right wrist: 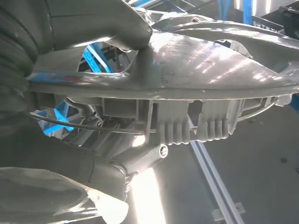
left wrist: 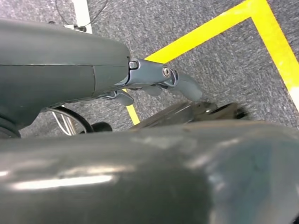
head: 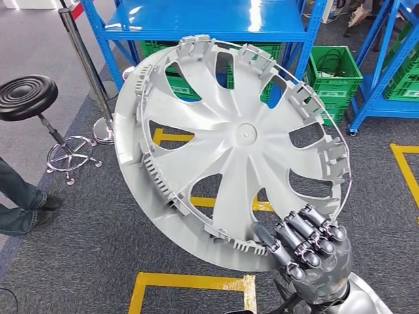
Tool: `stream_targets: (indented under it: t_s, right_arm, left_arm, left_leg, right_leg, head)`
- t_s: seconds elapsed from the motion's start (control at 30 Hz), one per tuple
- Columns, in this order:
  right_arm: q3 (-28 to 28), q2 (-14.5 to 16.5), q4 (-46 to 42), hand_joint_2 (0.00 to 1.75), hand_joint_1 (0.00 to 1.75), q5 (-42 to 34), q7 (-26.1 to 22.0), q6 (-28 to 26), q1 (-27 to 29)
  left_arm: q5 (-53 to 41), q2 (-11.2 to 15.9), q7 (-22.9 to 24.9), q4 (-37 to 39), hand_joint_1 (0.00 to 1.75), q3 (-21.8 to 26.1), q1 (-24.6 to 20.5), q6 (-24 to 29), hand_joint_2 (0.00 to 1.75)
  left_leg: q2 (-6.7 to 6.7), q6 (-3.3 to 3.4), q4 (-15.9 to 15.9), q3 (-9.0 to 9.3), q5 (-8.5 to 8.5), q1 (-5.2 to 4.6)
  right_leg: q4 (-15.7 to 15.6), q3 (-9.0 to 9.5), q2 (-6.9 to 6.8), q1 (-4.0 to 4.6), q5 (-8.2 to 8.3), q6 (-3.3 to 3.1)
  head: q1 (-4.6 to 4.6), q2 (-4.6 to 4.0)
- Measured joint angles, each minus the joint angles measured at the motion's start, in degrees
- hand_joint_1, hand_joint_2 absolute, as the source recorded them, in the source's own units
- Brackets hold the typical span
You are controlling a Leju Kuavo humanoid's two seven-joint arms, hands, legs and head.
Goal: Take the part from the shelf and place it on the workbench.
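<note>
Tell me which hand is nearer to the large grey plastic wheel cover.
Right. The right hand grips the large grey plastic wheel cover at its lower rim, fingers over the inner face. The left hand hangs apart from it, over grey carpet with yellow floor tape.

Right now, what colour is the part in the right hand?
Light grey wheel cover, clearest in the head view.

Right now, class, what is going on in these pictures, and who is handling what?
The robot's right hand grips a grey plastic wheel cover by its lower rim, holding it tilted above the grey carpet with its clip side facing the head camera. A blue shelf with green crates stands behind it. The left hand hangs over the floor, holding nothing. No workbench is visible, so the part is not yet set down.
</note>
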Motion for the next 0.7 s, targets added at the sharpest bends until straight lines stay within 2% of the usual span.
stream_targets:
  t_s: [0.1, 0.17, 0.2, 0.27, 0.3, 0.33, 0.37, 0.4, 0.47, 0.5, 0.53, 0.63, 0.67, 0.7]
  right_arm:
    - [-0.39, 0.16, -0.26, 1.75, 1.75, 0.02, -0.13, 0.0, 0.25]
    - [-0.61, 0.19, -0.39, 1.75, 1.75, 0.05, -0.04, 0.0, 0.48]
    - [-0.69, 0.19, -0.44, 1.75, 1.75, 0.07, 0.0, 0.01, 0.57]
    - [-0.75, 0.19, -0.49, 1.75, 1.75, 0.1, 0.05, 0.01, 0.77]
    - [-0.76, 0.19, -0.49, 1.75, 1.75, 0.1, 0.07, 0.01, 0.95]
    - [-0.76, 0.19, -0.49, 1.75, 1.75, 0.09, 0.08, 0.01, 1.14]
    - [-0.77, 0.19, -0.49, 1.75, 1.75, 0.08, 0.08, 0.01, 1.28]
    - [-0.79, 0.19, -0.49, 1.75, 1.75, 0.07, 0.03, 0.0, 1.36]
    - [-0.9, 0.19, -0.53, 1.75, 1.75, 0.08, -0.21, 0.01, 1.35]
    - [-0.98, 0.19, -0.57, 1.75, 1.75, 0.08, -0.4, 0.01, 1.33]
    - [-1.07, 0.19, -0.62, 1.75, 1.75, 0.07, -0.62, 0.0, 1.33]
    - [-1.53, 0.17, -0.73, 1.75, 1.75, 0.02, -1.62, -0.01, 1.45]
    - [-1.77, 0.16, -0.79, 1.75, 1.75, 0.02, -2.11, 0.0, 1.47]
    - [-2.06, 0.16, -0.87, 1.75, 1.75, 0.02, -2.71, 0.0, 1.48]
  left_arm:
    - [-0.37, -0.02, 0.48, 0.2, 0.0, -0.56, -0.22, -0.01, 0.0]
    - [-0.73, -0.06, 0.78, 0.32, 0.0, -0.88, -0.3, -0.01, 0.0]
    - [-0.92, -0.09, 0.9, 0.37, 0.0, -0.99, -0.39, -0.01, 0.0]
    - [-1.22, -0.15, 1.14, 0.5, 0.0, -1.16, -0.55, -0.01, 0.0]
    - [-1.32, -0.19, 1.3, 0.57, 0.0, -1.24, -0.6, -0.01, 0.0]
    - [-1.43, -0.23, 1.44, 0.63, 0.0, -1.33, -0.63, -0.01, 0.0]
    - [-1.55, -0.27, 1.58, 0.72, 0.0, -1.44, -0.64, 0.0, 0.0]
    - [-1.66, -0.31, 1.66, 0.78, 0.0, -1.57, -0.66, 0.01, 0.0]
    - [-1.83, -0.4, 1.71, 0.89, 0.0, -1.81, -0.74, 0.04, 0.0]
    - [-1.88, -0.42, 1.71, 0.92, 0.0, -1.91, -0.79, 0.06, 0.0]
    - [-1.92, -0.43, 1.71, 0.95, 0.0, -1.99, -0.85, 0.12, 0.0]
    - [-1.97, -0.37, 1.71, 1.03, 0.0, -2.19, -0.96, 0.48, 0.0]
    - [-1.97, -0.31, 1.71, 1.04, 0.0, -2.2, -0.97, 0.62, 0.0]
    - [-1.98, -0.25, 1.71, 1.05, 0.0, -2.21, -0.98, 0.74, 0.0]
  left_leg:
    - [-0.04, 0.79, -1.34, -0.12, 0.16, -0.2]
    - [0.06, 1.59, -1.73, -0.33, 0.67, -0.06]
    - [0.11, 1.99, -1.91, -0.46, 0.91, 0.02]
    - [0.14, 2.44, -1.89, -0.88, 1.2, -0.14]
    - [0.15, 2.56, -1.88, -1.05, 1.31, -0.25]
    - [0.15, 2.64, -1.86, -1.16, 1.4, -0.37]
    - [0.15, 2.66, -1.83, -1.2, 1.46, -0.47]
    - [0.14, 2.67, -1.78, -1.2, 1.49, -0.55]
    - [0.13, 2.56, -1.52, -1.27, 1.48, -0.74]
    - [0.12, 2.4, -1.33, -1.46, 1.52, -0.84]
    - [0.11, 2.16, -1.15, -1.69, 1.6, -0.91]
    - [0.09, 1.35, -0.81, -2.14, 1.71, -0.88]
    - [0.07, 1.01, -0.18, -2.38, 1.09, -0.84]
    - [0.05, 0.63, 1.59, -3.06, -0.26, -0.73]
  right_leg:
    - [0.08, -0.73, -0.02, 0.02, 0.43, 1.01]
    - [1.62, -1.71, 0.02, -0.04, -0.94, 1.5]
    - [3.89, -2.8, 0.05, -0.05, -2.5, 1.65]
    - [11.43, -6.06, 0.08, -0.05, -6.4, 1.83]
    - [14.79, -7.44, 0.07, -0.05, -7.64, 1.87]
    - [16.6, -8.08, 0.07, -0.04, -7.95, 1.86]
    - [15.91, -7.49, 0.07, -0.03, -7.05, 1.78]
    - [12.99, -5.82, 0.07, -0.01, -5.27, 1.6]
    - [4.64, -1.33, 0.03, 0.11, -2.02, 1.13]
    - [1.73, 0.24, 0.04, 0.18, -1.31, 0.91]
    - [0.23, 1.0, 0.06, 0.28, -1.19, 0.72]
    - [-0.21, 1.02, 0.17, 0.27, -0.95, 0.1]
    - [-0.31, 0.99, 0.14, 0.15, -0.77, -0.16]
    - [-0.43, 0.95, 0.08, 0.0, -0.59, -0.39]
  head:
    - [0.03, 0.0]
    - [0.1, 0.0]
    - [0.14, 0.0]
    - [0.2, 0.0]
    - [0.18, 0.0]
    - [0.18, 0.0]
    - [0.17, 0.0]
    - [0.16, 0.0]
    - [0.16, 0.0]
    - [0.14, 0.0]
    - [0.11, 0.0]
    - [0.08, 0.0]
    - [0.03, 0.0]
    - [-0.05, 0.0]
